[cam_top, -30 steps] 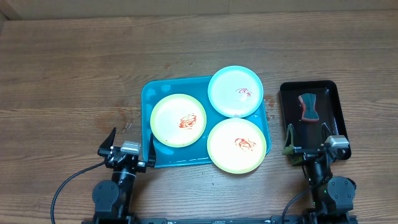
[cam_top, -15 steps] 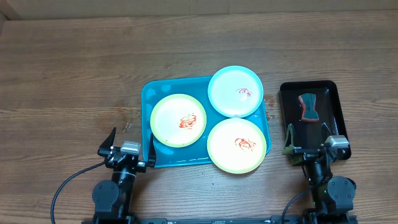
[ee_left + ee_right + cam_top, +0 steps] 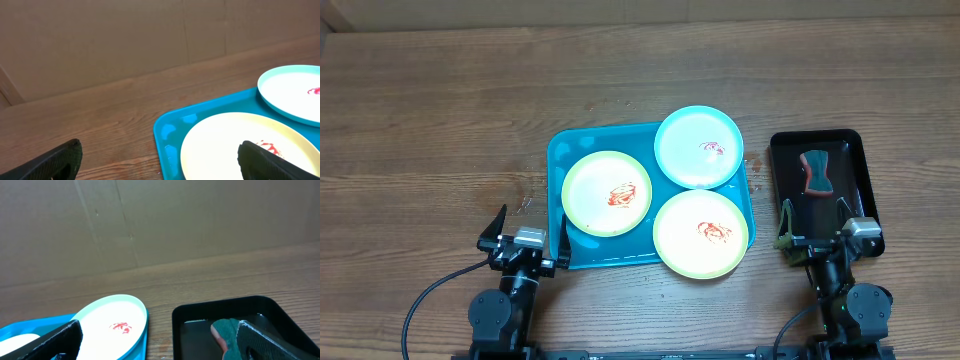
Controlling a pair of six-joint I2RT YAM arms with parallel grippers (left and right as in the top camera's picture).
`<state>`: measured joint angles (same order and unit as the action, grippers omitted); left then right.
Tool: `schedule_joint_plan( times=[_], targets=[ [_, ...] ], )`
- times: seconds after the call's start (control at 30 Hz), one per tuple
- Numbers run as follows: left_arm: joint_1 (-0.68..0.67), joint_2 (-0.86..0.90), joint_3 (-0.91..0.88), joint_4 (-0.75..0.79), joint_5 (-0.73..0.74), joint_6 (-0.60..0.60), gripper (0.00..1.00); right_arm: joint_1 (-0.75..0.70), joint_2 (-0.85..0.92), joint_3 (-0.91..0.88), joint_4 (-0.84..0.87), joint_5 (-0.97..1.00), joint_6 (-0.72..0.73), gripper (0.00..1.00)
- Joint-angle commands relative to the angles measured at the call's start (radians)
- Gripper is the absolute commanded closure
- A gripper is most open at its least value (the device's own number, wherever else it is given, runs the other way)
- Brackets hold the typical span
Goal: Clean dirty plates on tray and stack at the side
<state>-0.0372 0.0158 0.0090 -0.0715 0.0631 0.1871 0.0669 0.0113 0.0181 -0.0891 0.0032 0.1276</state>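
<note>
The turquoise tray [image 3: 560, 158] lies mid-table and holds three plates with red smears: a yellow-green one [image 3: 607, 193] at left, a light blue one [image 3: 698, 147] at the back right, and a second yellow-green one [image 3: 701, 234] at the front right, overhanging the tray's edge. My left gripper [image 3: 529, 230] is open and empty near the tray's front left corner; the left wrist view shows the left plate [image 3: 235, 145] and the blue plate [image 3: 292, 92]. My right gripper [image 3: 817, 228] is open and empty at the black tray's near end.
A smaller black tray [image 3: 856, 160] stands to the right of the turquoise tray and holds a green and red sponge [image 3: 815, 171], also seen in the right wrist view [image 3: 227, 332]. A cardboard wall [image 3: 160, 220] backs the wooden table.
</note>
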Motion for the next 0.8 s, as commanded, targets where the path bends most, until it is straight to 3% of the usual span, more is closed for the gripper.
schedule_joint_plan(
  times=[0.0, 0.77],
  targets=[
    [0.008, -0.01, -0.004, -0.002, 0.004, 0.015, 0.0, 0.006, -0.007, -0.01, 0.006, -0.005, 0.003, 0.0],
    [0.008, -0.01, -0.004, -0.001, 0.005, 0.015, 0.0, 0.005, -0.007, -0.01, 0.008, 0.029, -0.003, 0.0]
  ],
)
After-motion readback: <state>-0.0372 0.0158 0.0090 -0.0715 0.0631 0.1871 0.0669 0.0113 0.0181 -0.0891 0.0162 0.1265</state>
